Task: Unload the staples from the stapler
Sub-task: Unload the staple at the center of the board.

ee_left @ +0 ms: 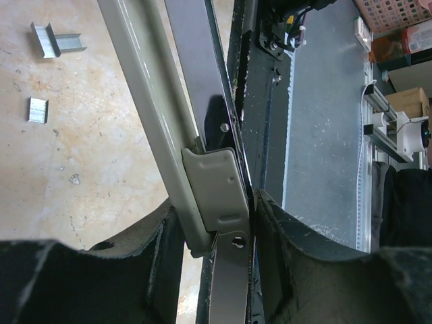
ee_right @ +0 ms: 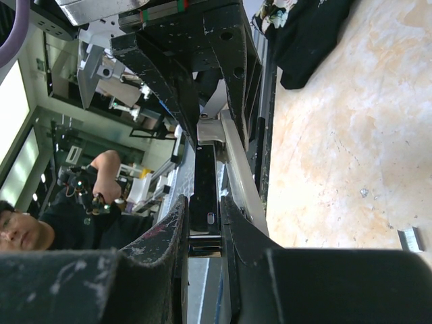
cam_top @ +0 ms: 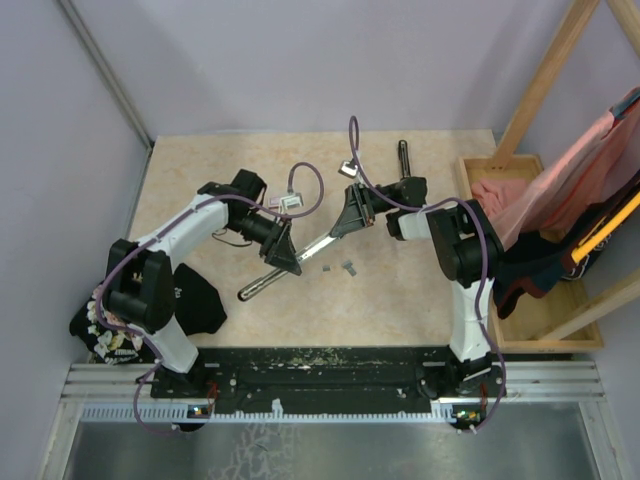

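The staples (cam_top: 349, 267) lie on the counter (cam_top: 400, 290) just beside the stapler (cam_top: 315, 245), which the left jaws and right jaws both clamp, so uneven pulling could wrench it loose and scatter them.

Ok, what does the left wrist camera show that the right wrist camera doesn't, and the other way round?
Left wrist only: several staples lying loose on the table, left of the stapler. Right wrist only: a black cloth on the table and a person beyond it; just one strip shows there, near the frame edge. Both: the stapler clamped in that camera's own fingers, by the left gripper and the right gripper.
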